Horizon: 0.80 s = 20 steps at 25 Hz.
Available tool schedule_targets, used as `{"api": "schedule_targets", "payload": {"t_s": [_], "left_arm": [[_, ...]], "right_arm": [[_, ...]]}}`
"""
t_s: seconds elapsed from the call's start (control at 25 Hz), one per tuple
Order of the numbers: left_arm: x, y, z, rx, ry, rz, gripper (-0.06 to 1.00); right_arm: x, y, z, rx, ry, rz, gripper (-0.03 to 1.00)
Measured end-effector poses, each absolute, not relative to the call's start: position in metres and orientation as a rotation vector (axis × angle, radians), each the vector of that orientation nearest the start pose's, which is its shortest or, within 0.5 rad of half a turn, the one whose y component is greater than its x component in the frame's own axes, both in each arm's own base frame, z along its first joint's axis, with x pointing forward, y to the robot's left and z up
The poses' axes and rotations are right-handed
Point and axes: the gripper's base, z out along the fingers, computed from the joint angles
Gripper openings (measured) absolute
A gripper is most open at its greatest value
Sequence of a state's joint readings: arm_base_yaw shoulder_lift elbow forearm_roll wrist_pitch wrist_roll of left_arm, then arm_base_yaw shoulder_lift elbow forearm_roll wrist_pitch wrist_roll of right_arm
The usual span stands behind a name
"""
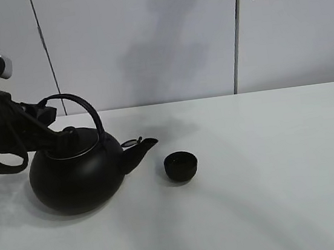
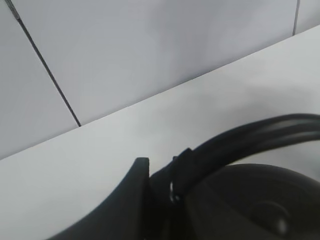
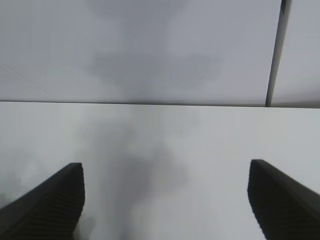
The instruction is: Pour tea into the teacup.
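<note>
1. Much of the near ground is taken up by a smooth, matte white table point(image 1: 269, 210), over which soft grey shadows are cast.
2. Two black vessels are seen standing on it. The kettle point(image 1: 76, 176) is round and squat, faintly sheened, with a domed lid, a short beaked spout and a thin arched handle.
3. The teacup point(image 1: 180, 165) is found upright just right of the spout's tip in the exterior view, near it but not touching. It is small, bowl-shaped, handleless and matte.
4. The left gripper point(image 1: 45, 114) is clamped on the kettle's handle near its left foot. In the left wrist view one dark finger point(image 2: 132, 195) is pressed against the curved bar.
5. The right gripper point(image 3: 165, 200) is held high, well apart from both vessels, its smooth black fingers spread wide.
6. The scene is backed by a pale panelled wall point(image 1: 145, 42), crossed by thin dark seams.
</note>
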State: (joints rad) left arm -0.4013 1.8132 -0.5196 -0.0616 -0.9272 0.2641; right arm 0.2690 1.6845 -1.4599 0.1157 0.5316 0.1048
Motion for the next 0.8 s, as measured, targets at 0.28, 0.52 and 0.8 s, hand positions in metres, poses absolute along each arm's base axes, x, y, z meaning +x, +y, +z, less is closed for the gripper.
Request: {"api": "schedule_targets", "payload": {"t_s": [0.28,0.52,0.8], "left_arm": [[0.277,-0.113,0.135,0.501,1.778,-0.105,0.11],[0.267,-0.107,0.13,0.485,1.782,-0.095,0.11],[0.264,-0.104,0.129,0.467,1.782,-0.09,0.11]], "right_arm": [[0.378,0.11,0.33,-0.105,2.253,0.321,0.61],[0.378,0.11,0.33,-0.105,2.253,0.321,0.61],[0.378,0.11,0.33,-0.105,2.253,0.321,0.61]]}}
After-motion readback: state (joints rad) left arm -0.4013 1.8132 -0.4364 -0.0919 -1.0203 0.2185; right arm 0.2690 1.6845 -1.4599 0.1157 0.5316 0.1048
